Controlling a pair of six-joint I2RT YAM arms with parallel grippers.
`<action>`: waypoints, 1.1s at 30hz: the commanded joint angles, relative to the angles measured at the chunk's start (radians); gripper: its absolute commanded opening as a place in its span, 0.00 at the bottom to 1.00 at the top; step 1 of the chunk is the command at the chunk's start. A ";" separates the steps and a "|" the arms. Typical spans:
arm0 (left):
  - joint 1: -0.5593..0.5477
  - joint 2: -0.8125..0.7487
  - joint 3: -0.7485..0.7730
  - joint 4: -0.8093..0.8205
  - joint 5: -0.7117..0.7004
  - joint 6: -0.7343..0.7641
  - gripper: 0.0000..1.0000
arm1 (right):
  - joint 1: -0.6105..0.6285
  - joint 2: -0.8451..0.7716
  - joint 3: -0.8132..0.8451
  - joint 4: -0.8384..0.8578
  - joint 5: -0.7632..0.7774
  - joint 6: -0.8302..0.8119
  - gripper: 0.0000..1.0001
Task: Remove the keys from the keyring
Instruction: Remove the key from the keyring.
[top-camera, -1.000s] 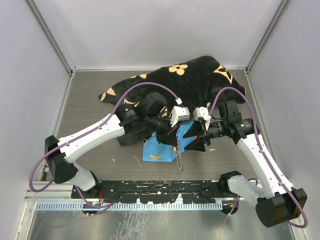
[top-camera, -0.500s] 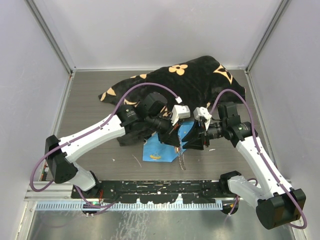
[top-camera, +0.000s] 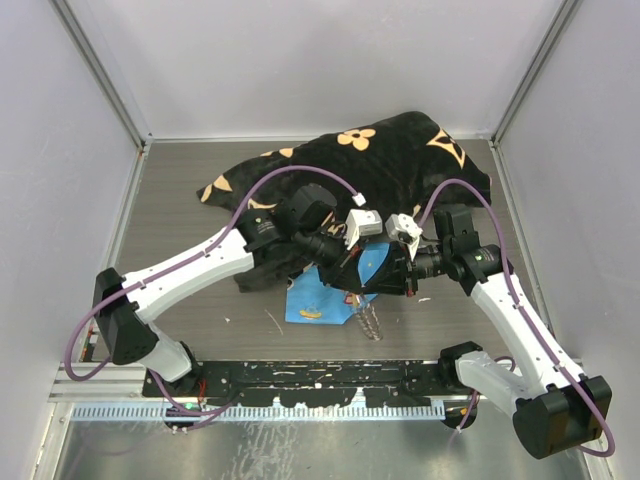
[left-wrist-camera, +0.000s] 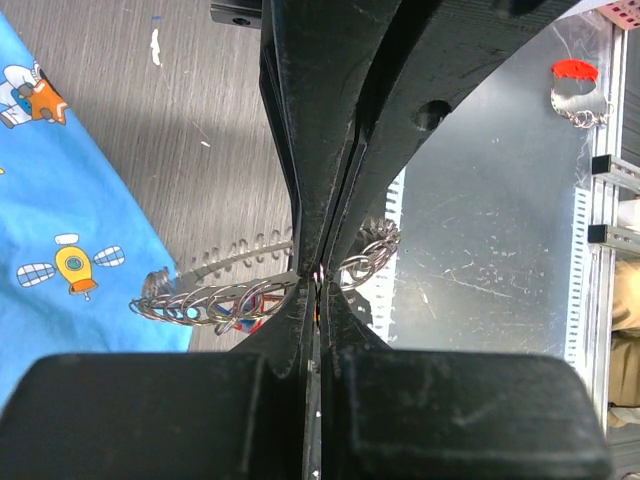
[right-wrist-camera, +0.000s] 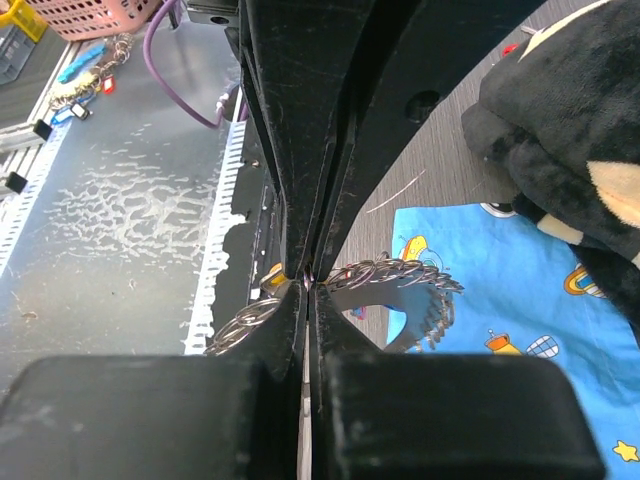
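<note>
The grey tabletop (top-camera: 190, 300) carries a black flowered cloth (top-camera: 400, 160) by its far edge and a blue cloth (top-camera: 310, 302) toward the near edge, where the keyring (top-camera: 368, 318) dangles. Left wrist: the left end effector (left-wrist-camera: 315, 285) is clenched on the loop. Right wrist: the right end effector (right-wrist-camera: 305, 278) pinches it too. The chain looks light, limp and slippery, so I would grip the links beside a key. The keys are hidden behind the jaws.

The left gripper (left-wrist-camera: 318, 282) is pinching the chain-like keyring (left-wrist-camera: 215, 300), jaws pressed together; the ring's far end is overlapping the blue aeroplane-print cloth (left-wrist-camera: 70, 220).
</note>
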 joint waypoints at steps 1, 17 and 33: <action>0.000 -0.006 0.016 0.079 0.044 -0.024 0.00 | 0.006 -0.013 0.012 0.027 -0.034 0.002 0.01; 0.001 -0.325 -0.414 0.702 -0.207 -0.322 0.54 | -0.085 -0.060 -0.002 0.022 -0.124 -0.003 0.01; 0.000 -0.403 -0.753 1.249 -0.332 -0.662 0.66 | -0.142 -0.056 -0.011 0.023 -0.201 -0.003 0.01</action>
